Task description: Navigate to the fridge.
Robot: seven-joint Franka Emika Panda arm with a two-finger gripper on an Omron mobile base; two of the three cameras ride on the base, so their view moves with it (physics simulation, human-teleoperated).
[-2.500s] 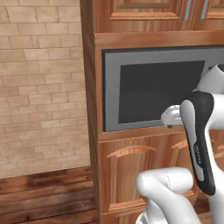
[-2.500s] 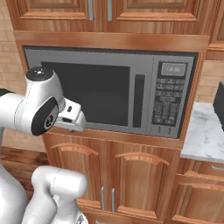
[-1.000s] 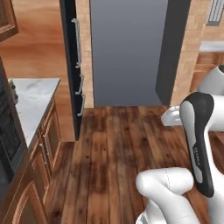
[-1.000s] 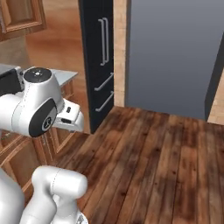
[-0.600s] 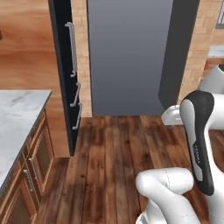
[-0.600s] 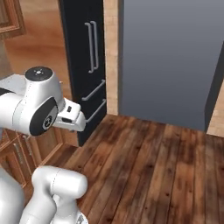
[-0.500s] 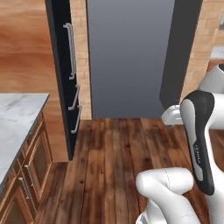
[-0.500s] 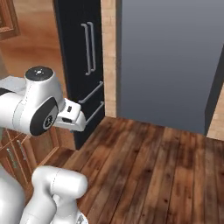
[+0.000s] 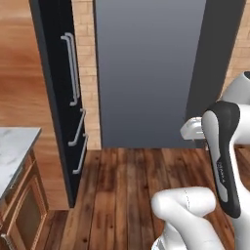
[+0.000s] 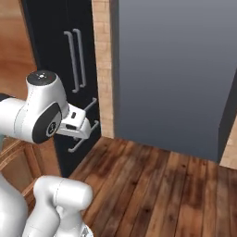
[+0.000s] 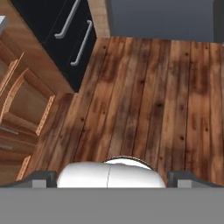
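Observation:
The fridge [image 9: 54, 97] stands ahead to the left, a tall black front seen at a slant. It has two long grey vertical bar handles [image 9: 72, 68] and two drawer handles [image 9: 78, 141] below. The right base view shows the fridge [image 10: 55, 60] behind my forearm. To its right, past a strip of brick, rises a wide flat grey panel [image 9: 146, 73]. My gripper [image 11: 113, 181] hangs folded near my body, pointing down at the wooden floor. Its fingertips [image 11: 43, 179] sit far apart with nothing between them. The fridge's lower drawers [image 11: 65, 30] lie at the hand view's top left.
A marble counter [image 9: 14, 146] over wooden base cabinets [image 9: 24, 215] sits at the near left. Wooden plank floor [image 9: 122, 185] stretches between me and the fridge. The brick wall strip [image 10: 102, 65] separates the black front from the grey panel [image 10: 171, 69].
The whole picture has shifted: the base has swung away from the microwave cabinet, and the fridge now looms larger and nearer. The arm keeps the same folded pose.

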